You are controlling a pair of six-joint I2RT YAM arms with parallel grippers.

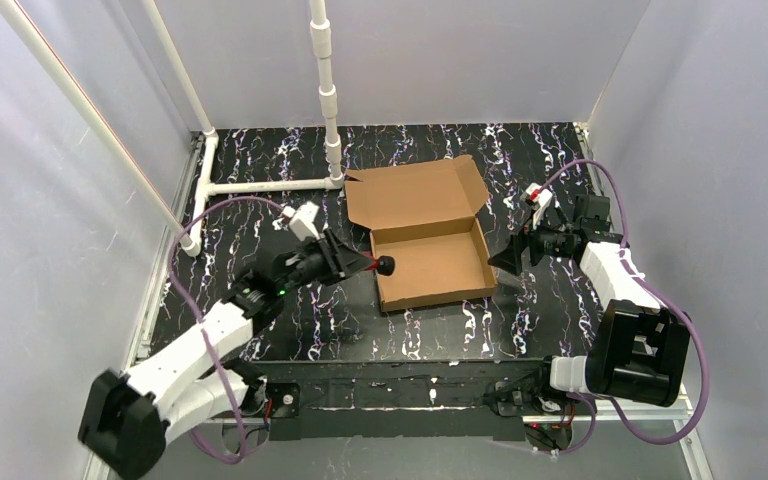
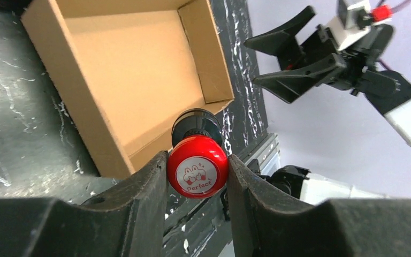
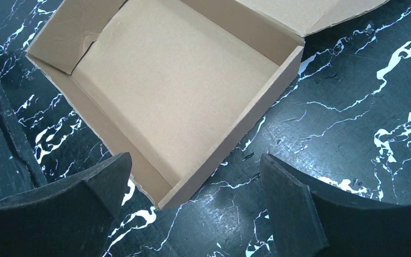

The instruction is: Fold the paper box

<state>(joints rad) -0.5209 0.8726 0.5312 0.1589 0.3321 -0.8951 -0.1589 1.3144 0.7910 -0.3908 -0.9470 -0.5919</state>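
The paper box (image 1: 430, 262) sits near the middle of the table as a shallow brown tray, its hinged lid (image 1: 415, 195) lying open toward the back. My left gripper (image 1: 368, 265) hovers at the tray's left wall, shut on a stamp (image 1: 382, 266) with a red cap and a black base. In the left wrist view the red cap (image 2: 197, 167) reads "Perfect" and is pinched between both fingers, beside the box (image 2: 128, 69). My right gripper (image 1: 500, 262) stands open just off the tray's right wall, nothing between its fingers. The right wrist view shows that gripper (image 3: 193, 163) above the box's near corner (image 3: 176, 80).
A white pipe frame (image 1: 328, 90) stands at the back left, with a crossbar lying on the black marbled table (image 1: 290, 330). White walls close in three sides. The right gripper (image 2: 267, 59) shows in the left wrist view beyond the box.
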